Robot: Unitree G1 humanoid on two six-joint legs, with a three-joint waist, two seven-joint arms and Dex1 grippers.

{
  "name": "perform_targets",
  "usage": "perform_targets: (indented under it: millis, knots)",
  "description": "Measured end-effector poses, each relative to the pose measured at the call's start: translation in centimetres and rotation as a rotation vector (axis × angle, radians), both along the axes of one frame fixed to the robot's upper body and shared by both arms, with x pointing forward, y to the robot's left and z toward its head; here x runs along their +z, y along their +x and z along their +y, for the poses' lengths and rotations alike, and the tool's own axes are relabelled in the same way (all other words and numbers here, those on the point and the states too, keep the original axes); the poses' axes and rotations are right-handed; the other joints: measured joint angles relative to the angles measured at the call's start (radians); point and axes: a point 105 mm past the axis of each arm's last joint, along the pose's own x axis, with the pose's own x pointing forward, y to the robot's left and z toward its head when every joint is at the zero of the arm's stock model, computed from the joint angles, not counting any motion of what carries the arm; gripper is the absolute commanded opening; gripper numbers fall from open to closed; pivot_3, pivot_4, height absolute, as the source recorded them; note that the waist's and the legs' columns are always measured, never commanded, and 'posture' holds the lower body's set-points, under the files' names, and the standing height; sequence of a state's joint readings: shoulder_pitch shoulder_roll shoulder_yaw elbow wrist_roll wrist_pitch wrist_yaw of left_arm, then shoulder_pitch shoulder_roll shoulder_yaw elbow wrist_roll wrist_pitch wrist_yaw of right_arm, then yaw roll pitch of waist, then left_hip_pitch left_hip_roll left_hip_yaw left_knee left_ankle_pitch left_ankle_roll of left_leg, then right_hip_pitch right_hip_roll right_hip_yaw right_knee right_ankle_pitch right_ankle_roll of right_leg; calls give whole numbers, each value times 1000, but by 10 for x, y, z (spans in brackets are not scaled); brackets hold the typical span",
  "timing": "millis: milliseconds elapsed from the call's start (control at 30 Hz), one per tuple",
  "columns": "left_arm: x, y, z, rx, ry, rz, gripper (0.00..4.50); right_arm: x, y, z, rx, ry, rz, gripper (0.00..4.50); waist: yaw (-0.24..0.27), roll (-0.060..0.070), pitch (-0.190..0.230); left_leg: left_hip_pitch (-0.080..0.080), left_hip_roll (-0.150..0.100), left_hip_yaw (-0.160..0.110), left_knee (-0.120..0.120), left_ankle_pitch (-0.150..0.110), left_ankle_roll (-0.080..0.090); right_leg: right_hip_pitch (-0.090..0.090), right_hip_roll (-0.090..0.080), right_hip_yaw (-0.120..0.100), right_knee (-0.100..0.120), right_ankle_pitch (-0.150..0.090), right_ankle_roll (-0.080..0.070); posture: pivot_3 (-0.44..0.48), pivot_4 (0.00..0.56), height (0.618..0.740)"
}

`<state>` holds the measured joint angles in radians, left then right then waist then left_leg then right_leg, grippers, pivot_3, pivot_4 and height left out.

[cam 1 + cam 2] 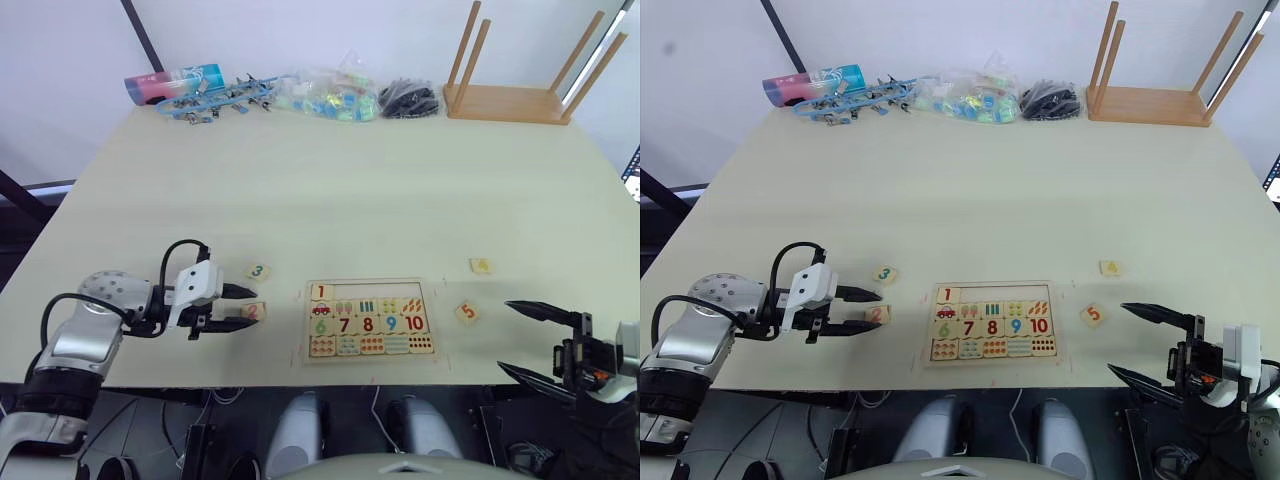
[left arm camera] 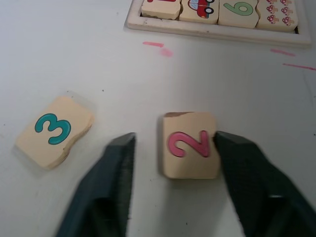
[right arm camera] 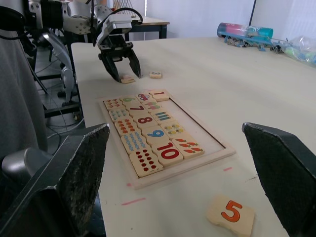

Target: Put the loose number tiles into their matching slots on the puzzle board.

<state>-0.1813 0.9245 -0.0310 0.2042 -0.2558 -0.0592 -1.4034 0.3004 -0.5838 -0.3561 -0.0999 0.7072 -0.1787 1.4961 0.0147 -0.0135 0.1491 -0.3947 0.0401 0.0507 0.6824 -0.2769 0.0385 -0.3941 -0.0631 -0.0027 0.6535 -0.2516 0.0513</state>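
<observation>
L gripper (image 2: 170,148) sat low near the front-left of the pale beige table (image 1: 330,190), black fingers spread narrowly either side of the pale wooden tile w/ pink 2 (image 2: 190,144); one finger looked to touch it, the other apart. Tile w/ teal 3 (image 2: 53,130) lay just beside. The light-wood rectangular puzzle board (image 1: 370,319) lay near the front edge's middle, tile 1 (image 1: 320,292) in its top-left slot, remaining top slots (image 1: 380,290) bare. Orange 5 tile (image 1: 467,312) and a faint yellow tile, prob. 4 (image 1: 481,266), lay right of the board. R gripper (image 1: 530,340) hovered wide open over the front-right edge
</observation>
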Motion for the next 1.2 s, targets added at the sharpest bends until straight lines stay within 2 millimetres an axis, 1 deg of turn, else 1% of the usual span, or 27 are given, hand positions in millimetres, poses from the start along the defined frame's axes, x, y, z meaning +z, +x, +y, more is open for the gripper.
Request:
perform_targets:
  millis: [33, 400, 467, 533, 633, 733, 800, 867, 1033, 1067, 1133, 1200]
  knots:
    - [0, 0, 0, -4, 2, 0, 947, 0, 0, 0, 0, 0, 1, 4500, 0, 0, 0, 0, 0, 0, 0, 0, 0, 0, 0, 0, 0, 0, 0, 0, 150, 737]
    - [1, -8, 1, -45, 7, 23, 948, 0, -1, 0, 3, -4, 2, 4500, 0, 0, 0, 0, 0, 0, 0, 0, 0, 0, 0, 0, 0, 0, -1, 0, 150, 737]
    - [7, -5, 1, -55, 17, 14, 948, 0, 0, 0, 4, -4, -1, 4500, 2, -1, 0, 0, 0, 0, 0, 0, 0, 0, 0, 0, 0, 0, -1, 0, 150, 737]
    - [17, 1, -2, -65, 26, -12, 948, 1, 0, 0, 5, -4, -3, 4500, 3, -1, 0, 0, 0, 0, 0, 0, 0, 0, 0, 0, 0, 0, 0, 0, 150, 737]
    - [30, 6, -11, -94, 42, -33, 948, 1, 0, 0, 5, -4, -4, 4500, 1, -1, 0, -1, 0, 0, 0, 0, 0, 0, 0, 0, 0, 0, 0, 0, 150, 737]
    - [45, 11, -31, -131, 59, -30, 948, 1, 1, 1, 3, -2, -13, 4500, 1, -1, 1, -1, -1, 0, 0, 0, 0, 0, 1, 0, 0, 0, 0, 0, 150, 737]
    - [50, 13, -38, -136, 67, -33, 948, 2, 2, 1, 2, -1, -17, 4500, 0, -1, 1, -1, -1, 0, 0, 0, 0, 0, 1, 0, 0, 0, 1, 0, 150, 737]
    - [57, 16, -50, -147, 84, -34, 948, 2, 2, 1, -4, 2, -26, 4500, 0, -1, 1, -1, -2, 0, 0, 0, 0, 0, 1, 0, 0, 0, 1, 0, 150, 737]
    - [62, 18, -71, -189, 117, -29, 948, 1, 2, 1, -29, 16, -25, 4500, 0, -1, 1, -1, -2, 0, 0, 0, 0, 0, 2, 0, 0, 0, 1, 0, 150, 737]
    - [64, 20, -80, -202, 128, -35, 948, 0, 2, 1, -32, 18, -25, 4500, 1, -1, 1, -1, -2, -1, 0, 0, 0, 0, 2, 0, 0, 0, 1, 0, 150, 737]
    - [65, 21, -89, -220, 137, -48, 948, 1, 2, 1, -33, 19, -30, 4500, 0, -1, 1, -1, -2, -1, 0, 0, 0, 0, 3, 1, 0, 0, 1, 0, 150, 737]
    - [65, 22, -94, -228, 147, -45, 948, 1, 2, 1, -37, 19, -31, 4500, 0, -2, 1, -1, -2, -1, 0, 0, 0, 0, 3, 2, 0, 0, 1, 0, 150, 737]
